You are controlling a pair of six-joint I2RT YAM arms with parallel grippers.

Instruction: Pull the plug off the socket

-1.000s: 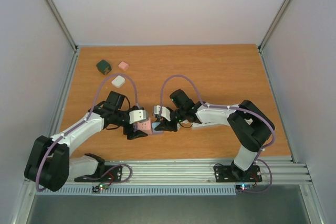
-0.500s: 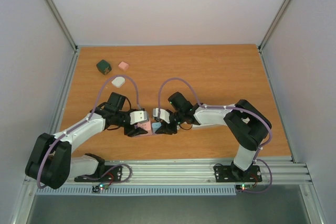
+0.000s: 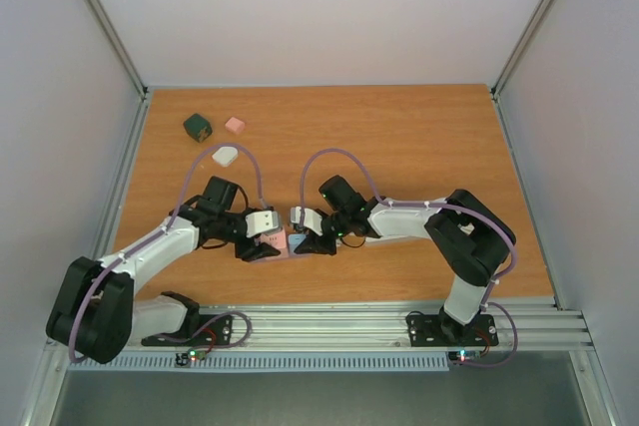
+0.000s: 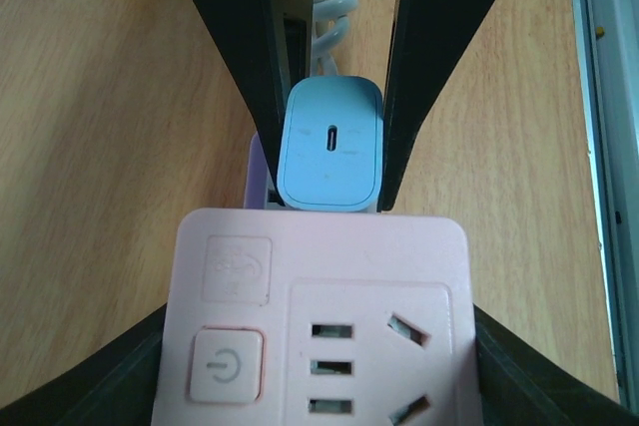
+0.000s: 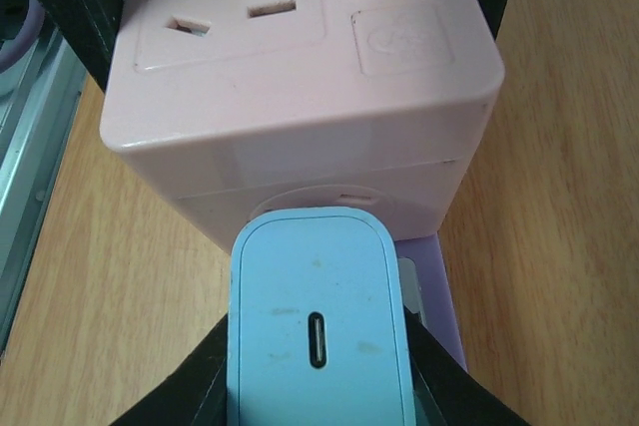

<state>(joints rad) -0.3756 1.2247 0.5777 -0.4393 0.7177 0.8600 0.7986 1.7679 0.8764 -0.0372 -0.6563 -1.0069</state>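
The pink socket cube (image 3: 274, 240) is clamped from both sides by my left gripper (image 3: 262, 244); it fills the left wrist view (image 4: 319, 316). The light blue plug (image 3: 297, 240) sits against the socket's right side face and shows in both wrist views (image 4: 329, 144) (image 5: 318, 331). My right gripper (image 3: 307, 241) is shut on the plug, with black fingers (image 4: 449, 37) on either side of it. In the right wrist view the plug butts against a round recess in the socket (image 5: 300, 57). A lilac piece (image 5: 439, 296) lies under the joint.
A dark green cube (image 3: 198, 127), a small pink block (image 3: 235, 126) and a white block (image 3: 226, 155) lie at the back left of the wooden table (image 3: 419, 137). A metal rail (image 3: 339, 324) runs along the near edge, and walls close in the sides.
My right gripper has shifted slightly left with the plug, towards the socket. The plug and socket stay pressed together, and the left gripper has barely moved.
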